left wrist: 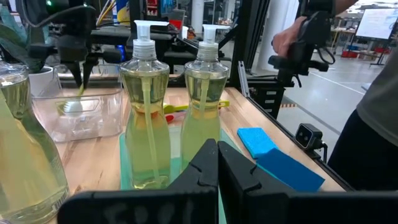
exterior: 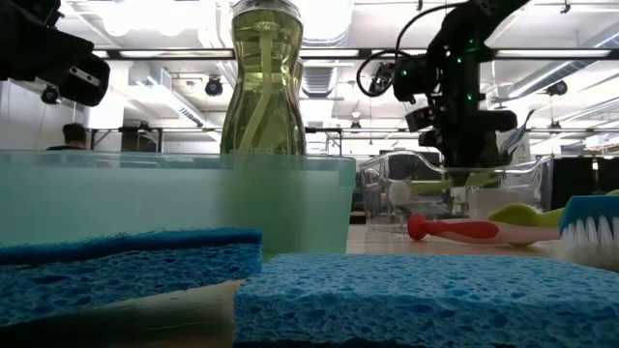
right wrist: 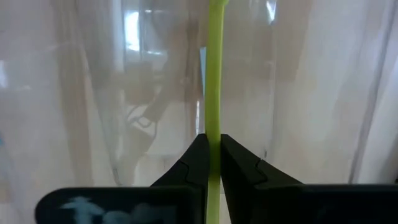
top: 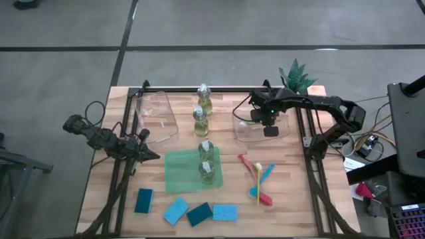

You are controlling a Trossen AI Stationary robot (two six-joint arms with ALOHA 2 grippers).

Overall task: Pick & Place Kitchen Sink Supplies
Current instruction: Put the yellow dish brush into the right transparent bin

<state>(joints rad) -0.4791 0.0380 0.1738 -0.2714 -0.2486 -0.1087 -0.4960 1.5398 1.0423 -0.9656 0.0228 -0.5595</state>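
Nearest the front edge of the wooden worktop (top: 292, 199), four blue and teal rectangular sponges (top: 188, 212) lie in a loose row; the low view shows only two of them close up, filling its foreground. Just behind, two clear bottles of yellowish liquid with white pump caps (top: 206, 162) stand in the green translucent bin (top: 179, 174). Beside the bin, thin red, yellow and blue brushes (top: 257, 179) lie crossed; the low view shows a red handle and white bristles. The left tool (top: 151, 155) hovers clenched and empty near the bin's left side, its wrist view facing the two bottles. Farther back, two more bottles (top: 201, 110) stand between the clear plastic bins (top: 159, 116). The right tool (top: 271, 131) is over the right bin; only its wrist view reveals the fingers (right wrist: 198, 163) clamped on a thin yellow-green brush handle (right wrist: 214, 74) inside the clear walls. A small green potted plant (top: 296, 74) sits at the far edge.
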